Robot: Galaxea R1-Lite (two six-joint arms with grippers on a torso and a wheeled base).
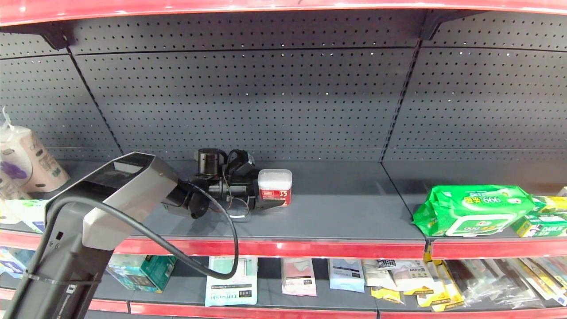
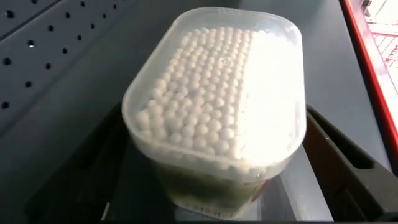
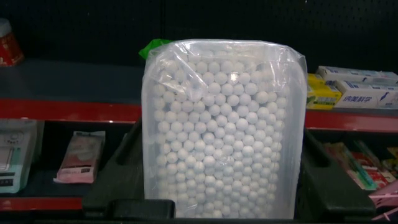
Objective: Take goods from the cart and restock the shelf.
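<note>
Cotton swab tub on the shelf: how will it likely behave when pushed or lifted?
The cotton swab tub is probably light, since swabs fill it. Its hard-looking plastic walls should keep their shape when squeezed. Its flat base makes rolling unlikely, though it may slide on the smooth shelf.

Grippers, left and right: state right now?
Left gripper: open around the cotton swab box.
Right gripper: shut on the cotton swab pack.

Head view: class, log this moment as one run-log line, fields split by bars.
left gripper: around cotton swab box on shelf | right gripper: shut on clear cotton swab pack | stage: restocking
</note>
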